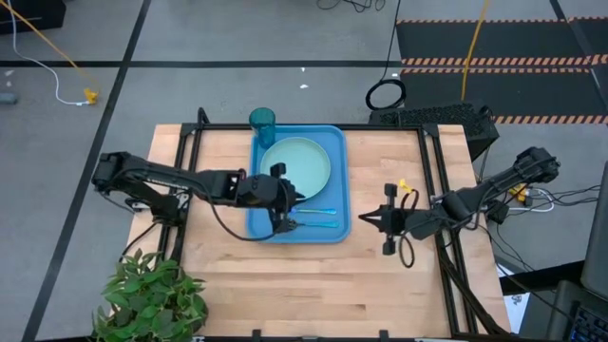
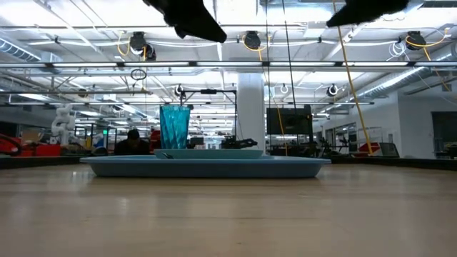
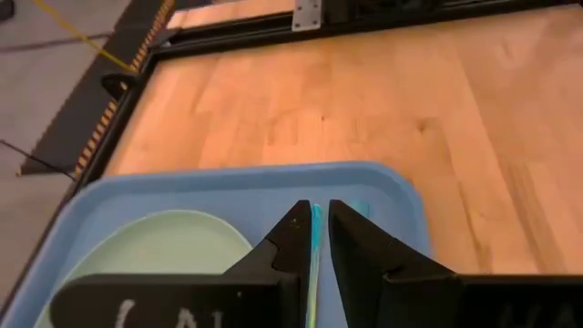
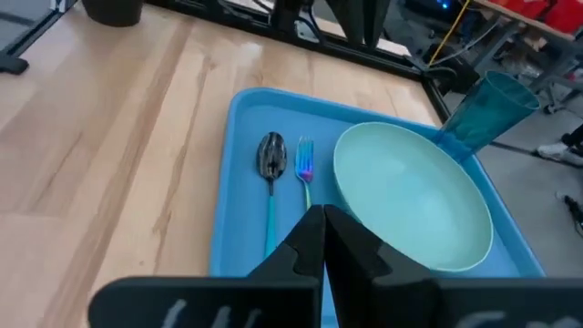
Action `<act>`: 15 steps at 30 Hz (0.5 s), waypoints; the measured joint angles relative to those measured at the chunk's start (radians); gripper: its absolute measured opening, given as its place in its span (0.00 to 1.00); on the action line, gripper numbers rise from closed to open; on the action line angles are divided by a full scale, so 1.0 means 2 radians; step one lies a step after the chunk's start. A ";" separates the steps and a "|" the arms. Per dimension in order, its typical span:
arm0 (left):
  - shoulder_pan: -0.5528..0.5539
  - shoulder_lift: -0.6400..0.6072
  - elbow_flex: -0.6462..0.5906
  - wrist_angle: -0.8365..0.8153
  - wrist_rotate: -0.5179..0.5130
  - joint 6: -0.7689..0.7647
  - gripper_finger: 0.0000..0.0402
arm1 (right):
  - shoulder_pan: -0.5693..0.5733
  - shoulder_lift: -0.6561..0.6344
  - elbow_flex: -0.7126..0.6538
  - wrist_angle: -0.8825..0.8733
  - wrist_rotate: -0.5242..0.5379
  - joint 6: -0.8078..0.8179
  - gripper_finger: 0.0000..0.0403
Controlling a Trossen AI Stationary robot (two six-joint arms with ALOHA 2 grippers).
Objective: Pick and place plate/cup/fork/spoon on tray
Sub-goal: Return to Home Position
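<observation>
The blue tray (image 1: 334,142) lies at the table's middle, toward its far edge. The mint-green plate (image 1: 296,163) rests on its far half, and the teal cup (image 1: 262,121) stands upright at its far left corner. The spoon (image 4: 271,159) and the fork (image 4: 304,166) lie side by side on the tray's near strip. My left gripper (image 3: 319,223) hangs above the tray's near left part with only a narrow gap between its fingers and holds nothing; the fork's cyan handle (image 3: 315,246) shows through the gap. My right gripper (image 4: 324,223) is shut and empty, over the table right of the tray.
A potted plant (image 1: 152,294) stands at the near left corner. Black frame rails (image 1: 432,171) run along the table's left, right and far sides. Bare wood (image 1: 313,285) lies between the tray and the near edge.
</observation>
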 joint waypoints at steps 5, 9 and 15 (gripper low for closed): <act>0.015 0.001 -0.034 0.056 0.001 0.018 0.12 | -0.016 -0.067 -0.083 0.048 -0.020 -0.001 0.00; 0.028 0.001 -0.055 0.089 0.009 0.026 0.12 | -0.042 -0.120 -0.140 0.097 -0.057 -0.023 0.00; 0.040 0.001 -0.064 0.106 0.028 0.034 0.12 | -0.108 -0.168 -0.209 0.178 -0.165 -0.055 0.00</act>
